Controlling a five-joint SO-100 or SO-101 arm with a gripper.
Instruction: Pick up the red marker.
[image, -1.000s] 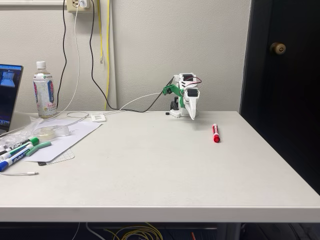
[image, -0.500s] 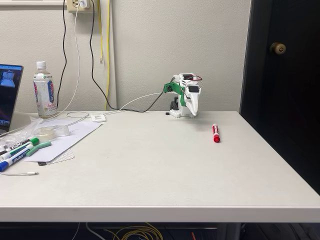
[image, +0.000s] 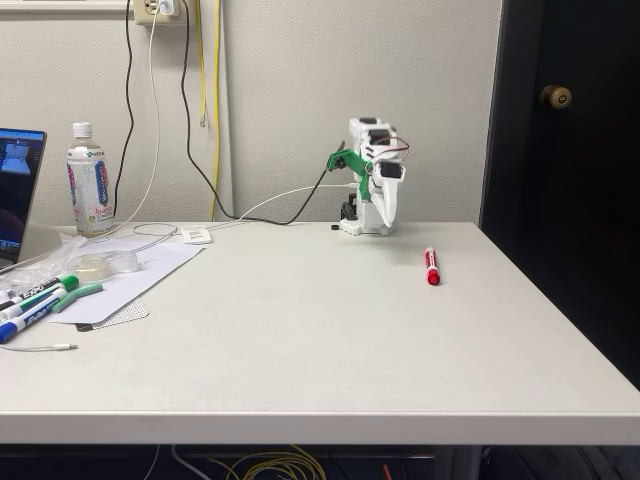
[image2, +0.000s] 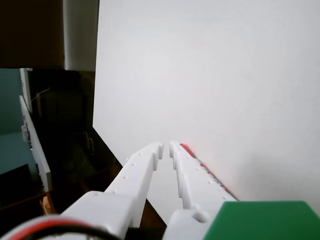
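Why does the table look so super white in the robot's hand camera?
In the wrist view the table is washed out by bright light, with the red marker a thin red sliver behind the gripper. In the fixed view the light is even, and the table and red marker look sharp.

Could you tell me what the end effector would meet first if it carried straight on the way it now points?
Probably the bare white tabletop: the white two-finger end effector aims at empty surface, the red-capped marker just beside its line. Depth is unclear.

Red marker (image: 431, 267) red cap, red-and-white barrel; end effector (image2: 165, 148) white; table (image: 300, 330) pale grey
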